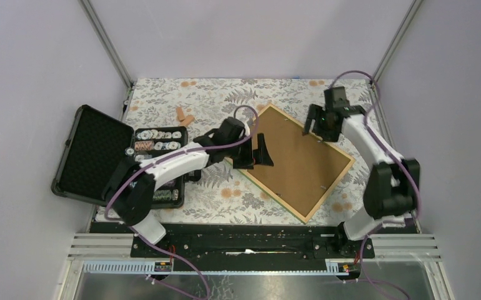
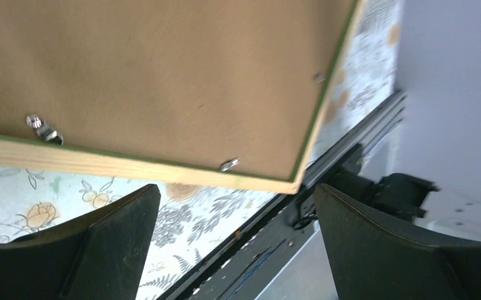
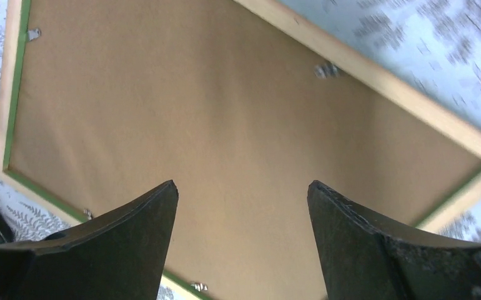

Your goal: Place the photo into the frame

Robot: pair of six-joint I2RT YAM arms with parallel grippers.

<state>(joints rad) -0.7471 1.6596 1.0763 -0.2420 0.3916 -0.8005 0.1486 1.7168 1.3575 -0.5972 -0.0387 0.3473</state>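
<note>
The frame (image 1: pixel 330 190) lies face down and at an angle in the middle of the table, its light wood back edge up. The brown backing board (image 1: pixel 294 159) fills it. The photo is not in view. My left gripper (image 1: pixel 260 152) is open and empty at the frame's left edge. In the left wrist view the gripper (image 2: pixel 238 194) sits just off the wood edge (image 2: pixel 132 165), near a metal clip (image 2: pixel 228 164). My right gripper (image 1: pixel 315 130) is open and empty above the board's far part. In the right wrist view it (image 3: pixel 242 184) hovers over the board (image 3: pixel 225 125).
A black case of poker chips (image 1: pixel 94 156) stands open at the left, its chip tray (image 1: pixel 160 140) beside the left arm. Two small orange pieces (image 1: pixel 183 115) lie at the back. A black rail (image 1: pixel 250 240) runs along the near edge.
</note>
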